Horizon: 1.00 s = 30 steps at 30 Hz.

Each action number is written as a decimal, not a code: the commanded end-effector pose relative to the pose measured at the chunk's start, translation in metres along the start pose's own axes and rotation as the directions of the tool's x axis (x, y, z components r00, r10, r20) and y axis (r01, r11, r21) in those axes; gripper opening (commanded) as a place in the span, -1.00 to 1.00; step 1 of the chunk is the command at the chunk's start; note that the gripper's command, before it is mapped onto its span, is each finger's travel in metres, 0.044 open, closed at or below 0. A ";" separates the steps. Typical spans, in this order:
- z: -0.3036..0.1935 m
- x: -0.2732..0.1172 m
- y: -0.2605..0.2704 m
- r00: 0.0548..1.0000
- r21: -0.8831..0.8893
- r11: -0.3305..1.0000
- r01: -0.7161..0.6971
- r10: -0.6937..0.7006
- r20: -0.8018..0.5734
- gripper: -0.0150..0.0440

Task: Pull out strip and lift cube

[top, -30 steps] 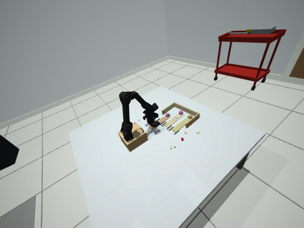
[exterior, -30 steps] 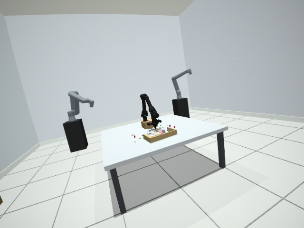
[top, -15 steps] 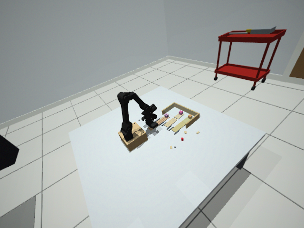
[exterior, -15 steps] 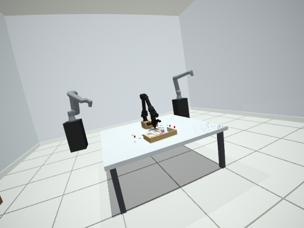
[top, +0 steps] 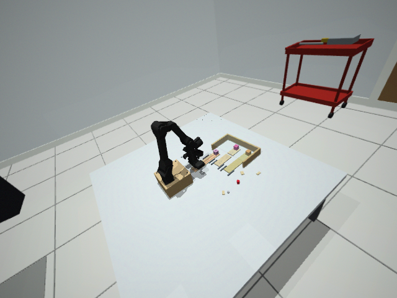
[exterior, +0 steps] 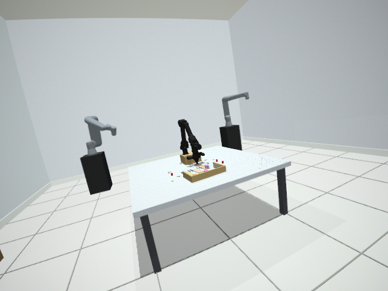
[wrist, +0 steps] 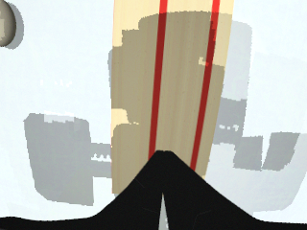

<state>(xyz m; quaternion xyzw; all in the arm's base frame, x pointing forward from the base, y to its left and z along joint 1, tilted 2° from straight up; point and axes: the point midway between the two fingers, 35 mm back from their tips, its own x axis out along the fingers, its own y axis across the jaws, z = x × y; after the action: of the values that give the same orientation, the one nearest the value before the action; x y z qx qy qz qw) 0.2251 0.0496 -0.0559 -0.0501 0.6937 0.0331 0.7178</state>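
Observation:
My gripper [top: 200,165] [exterior: 197,163] [wrist: 162,157] is shut with nothing between its fingertips. The tips are low over the near part of a wooden strip with two red lines [top: 212,158] [wrist: 184,81]; whether they touch it is hard to tell. A pale purple cube with a mark [top: 215,151] [exterior: 207,166] sits on the far part of this strip. The middle strip is in two pieces with a gap: a near piece [top: 223,159] and a far piece [top: 233,152] by a pink cube [top: 236,146]. An orange cube [top: 248,151] sits at the far end of a yellowish strip [top: 235,164].
A low wooden frame [top: 254,157] [exterior: 210,174] surrounds the far ends of the strips. Short dark rails [top: 221,167] stand beside them. A red block [top: 237,181] [exterior: 171,174] and small wooden chips [top: 223,192] lie nearby. A wooden box [top: 181,187] is at my arm's base.

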 end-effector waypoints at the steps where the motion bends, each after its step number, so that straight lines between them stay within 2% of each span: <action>1: -0.017 0.005 -0.001 0.999 0.003 1.000 0.001 -0.001 -0.040 -0.49; 30: -0.036 0.004 -0.001 0.999 0.002 1.000 0.001 -0.001 -0.041 -0.49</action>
<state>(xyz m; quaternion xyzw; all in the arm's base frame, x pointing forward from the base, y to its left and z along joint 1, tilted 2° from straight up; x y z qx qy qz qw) 0.2025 0.0465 -0.0569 -0.0502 0.6950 0.0329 0.7165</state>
